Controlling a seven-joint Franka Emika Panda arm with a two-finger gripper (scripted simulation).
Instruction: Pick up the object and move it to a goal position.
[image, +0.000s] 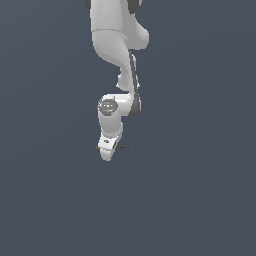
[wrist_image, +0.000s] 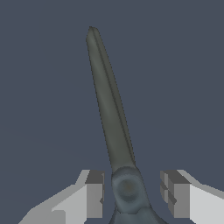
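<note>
In the centre of the exterior view, a single white robot arm (image: 116, 75) reaches down from the upper edge of the frame over a plain blue-grey floor (image: 200, 200), ending in one gripper (image: 107, 154) just below the middle. At the gripper's left side a tiny orange-brown speck peeks out, and to its right a thin dark line extends; together these are the one object (image: 125, 146), a small scissors-like thing lying flat at gripper level. In the wrist view, reading left to right across the lower part of the frame: one grey-padded finger, then the object's round pivot (wrist_image: 127, 189) with its long dark blades rising toward the upper centre of the frame, then the second finger. The jaws stand apart, one on each side of the pivot, with a visible gap on both sides and no contact. No goal marker is visible in either view. The likely risk is in the closing: the object is thin and flat, so if the fingers sit too high they may close over it and grip nothing, and if one pad touches first it may swivel the object out of line. Counted: one arm, one gripper with two fingers, one object.
</note>
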